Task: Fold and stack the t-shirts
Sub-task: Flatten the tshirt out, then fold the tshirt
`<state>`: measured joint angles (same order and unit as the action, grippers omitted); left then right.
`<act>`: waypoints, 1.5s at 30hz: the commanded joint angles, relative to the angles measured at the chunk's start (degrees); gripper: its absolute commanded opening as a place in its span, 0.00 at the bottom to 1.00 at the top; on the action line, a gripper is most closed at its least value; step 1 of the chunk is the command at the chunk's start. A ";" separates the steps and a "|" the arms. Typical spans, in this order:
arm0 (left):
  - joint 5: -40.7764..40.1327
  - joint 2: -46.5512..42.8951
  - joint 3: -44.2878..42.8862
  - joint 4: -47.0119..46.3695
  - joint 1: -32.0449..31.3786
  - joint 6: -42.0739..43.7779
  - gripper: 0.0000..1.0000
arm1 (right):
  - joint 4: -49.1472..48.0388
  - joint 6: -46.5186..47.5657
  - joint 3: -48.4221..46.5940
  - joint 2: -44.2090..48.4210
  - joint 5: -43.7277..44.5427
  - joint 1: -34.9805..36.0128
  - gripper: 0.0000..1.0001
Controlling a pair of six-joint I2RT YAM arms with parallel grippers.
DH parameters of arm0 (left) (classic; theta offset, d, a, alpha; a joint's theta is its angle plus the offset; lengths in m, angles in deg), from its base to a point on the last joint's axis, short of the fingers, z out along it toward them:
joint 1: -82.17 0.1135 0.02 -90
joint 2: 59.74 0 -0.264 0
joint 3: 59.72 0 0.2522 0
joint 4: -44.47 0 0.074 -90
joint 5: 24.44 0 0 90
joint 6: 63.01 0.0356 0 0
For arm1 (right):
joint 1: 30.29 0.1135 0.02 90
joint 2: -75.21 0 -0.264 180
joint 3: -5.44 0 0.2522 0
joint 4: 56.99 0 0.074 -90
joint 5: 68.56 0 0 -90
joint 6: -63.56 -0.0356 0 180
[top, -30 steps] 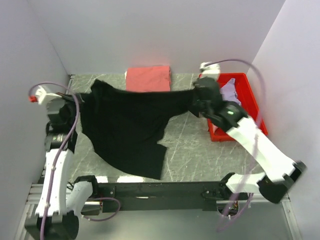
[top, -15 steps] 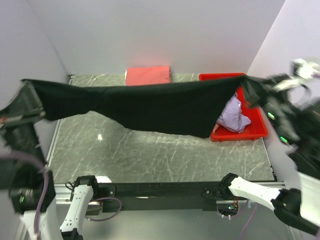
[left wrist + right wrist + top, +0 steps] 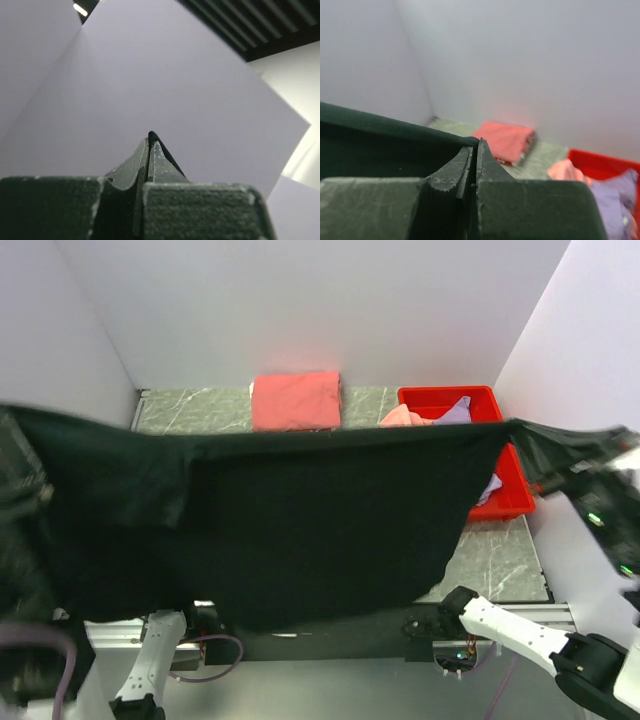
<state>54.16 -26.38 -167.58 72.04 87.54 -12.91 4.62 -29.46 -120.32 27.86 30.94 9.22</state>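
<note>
And there was the black t-shirt (image 3: 300,530), hoisted high and stretched wide like a banner between the two arms, clear of the worktop (image 3: 490,550) and hiding most of it from above! The left claw (image 3: 150,137) had its jaws pressed tight together, with only a dark sliver of cloth showing at the tips; the right claw (image 3: 476,145) was clamped just as tight on the shirt's edge. Behind the curtain, the folded coral-red t-shirt (image 3: 295,400) lay at the back wall, while the pink t-shirt (image 3: 405,417) and lavender t-shirt (image 3: 460,410) waited in the red bin (image 3: 510,490). The danger looked plain: both pinches seemed thin, so a hard pull apart could tear a corner free and drop the lot. The sagging hem hung over the near edge, where it could snag, and a careless lay-down might bunch it or smother the coral stack.
</note>
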 commanded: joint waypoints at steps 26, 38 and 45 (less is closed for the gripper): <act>4.02 59.89 22.38 -6.52 0.08 4.39 1.00 | -15.68 -4.17 13.90 -58.22 -0.62 -20.44 0.83; 8.49 50.40 37.58 -0.88 0.08 -2.02 0.99 | -18.94 -13.40 37.80 -43.71 -10.71 -17.97 0.87; 1.30 54.17 38.47 3.24 0.26 -3.69 0.88 | -21.66 -15.60 41.43 -45.19 -11.96 -18.06 0.87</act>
<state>59.50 26.60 -128.04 73.57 87.52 -14.77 -13.60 -43.21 -78.25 -17.62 20.36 -8.79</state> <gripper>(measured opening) 0.893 0.870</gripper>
